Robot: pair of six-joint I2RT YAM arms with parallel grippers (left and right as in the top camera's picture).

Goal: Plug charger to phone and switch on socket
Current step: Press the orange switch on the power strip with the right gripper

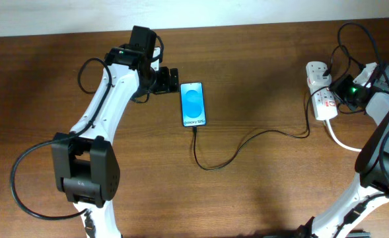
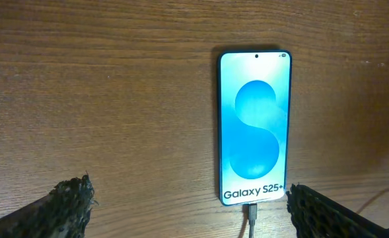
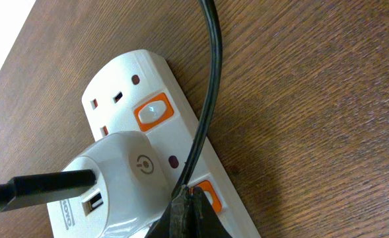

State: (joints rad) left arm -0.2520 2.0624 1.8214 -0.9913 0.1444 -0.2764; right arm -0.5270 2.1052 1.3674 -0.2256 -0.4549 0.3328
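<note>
Glowing blue, the phone (image 2: 255, 129) faces the spread left gripper (image 2: 187, 198); right gripper (image 3: 189, 206) closed.

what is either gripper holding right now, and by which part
Nothing is held. The left gripper is open above the table, beside the phone; the right gripper is shut, empty, at the socket's switch.

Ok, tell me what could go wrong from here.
1. The right end effector sits shut beside the lower orange switch, with a thick black cable crossing there; a press might land on the cable or slip off the switch.
2. Nothing holds the power strip; a slanted push could slide it and tug the charger cable.
3. The open left end effector sits close to the phone; a stray move could nudge it and loosen the plug.
</note>
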